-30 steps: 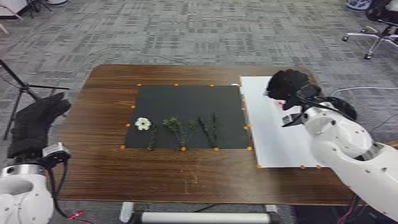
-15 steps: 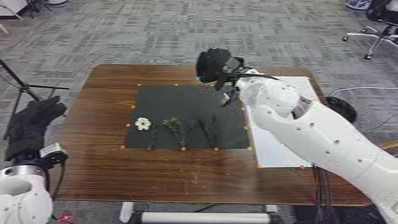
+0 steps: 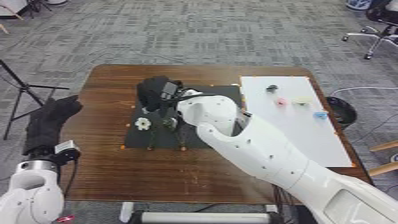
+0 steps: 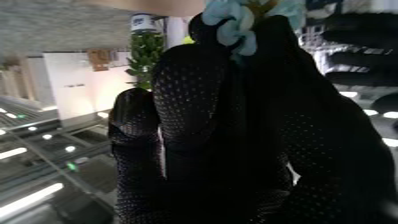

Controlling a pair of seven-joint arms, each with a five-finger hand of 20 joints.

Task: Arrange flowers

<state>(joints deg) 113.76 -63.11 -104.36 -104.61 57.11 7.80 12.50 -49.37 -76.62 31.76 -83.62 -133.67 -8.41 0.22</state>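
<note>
The pale blue flower (image 4: 233, 36) is in my right hand (image 3: 156, 94), pinched at the tips between the thumb and a finger. I see its soft petals poking out past the black glove. That hand is over the far left part of the black sheet (image 3: 201, 90), with its white arm (image 3: 258, 145) reaching across the table.

On the black sheet, near my right hand, lies a white flower (image 3: 142, 123). A thin stem (image 3: 152, 137) is just beside it, and some green sprigs (image 3: 171, 122) are a bit to the right, partly under my arm.

To the right of the black sheet is a long white sheet (image 3: 302, 145). On it I see a dark green flower (image 3: 271, 88), a pink one (image 3: 281, 101), a cream one (image 3: 302, 100) and a blue one (image 3: 320, 115), all apart from each other.

My left hand (image 3: 50, 120) is by the left side of the brown table (image 3: 133, 175), with its fingers loosely bent.
</note>
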